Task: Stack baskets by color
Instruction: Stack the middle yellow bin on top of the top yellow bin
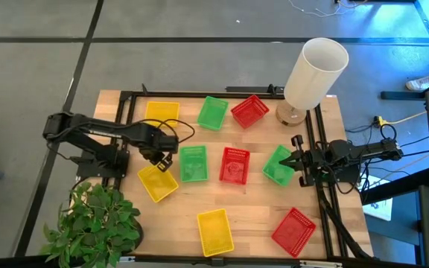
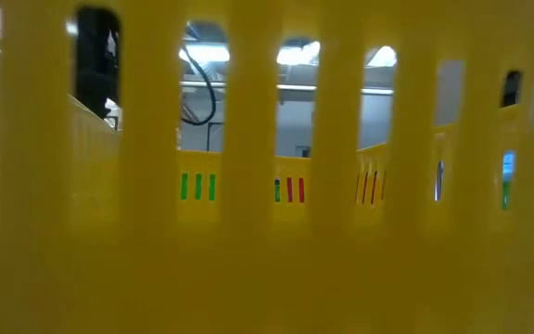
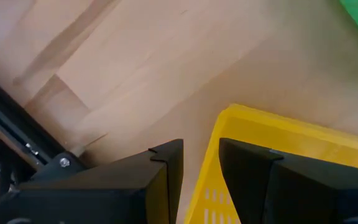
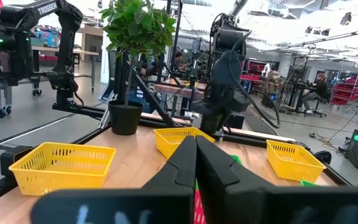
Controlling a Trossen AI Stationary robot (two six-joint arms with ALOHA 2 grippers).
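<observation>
My left gripper (image 1: 157,158) at a yellow basket (image 1: 158,183)

Its fingers are spread over the basket's rim. My right gripper (image 1: 295,161) is pressed together beside a green basket (image 1: 278,165).

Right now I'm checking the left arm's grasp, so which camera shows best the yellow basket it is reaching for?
The left wrist view: the left end effector is open, one finger on each side of the yellow basket wall. The high view shows that basket whole, but the arm hides the contact. The right wrist view shows it far off; the low view doesn't clearly show it.
</observation>
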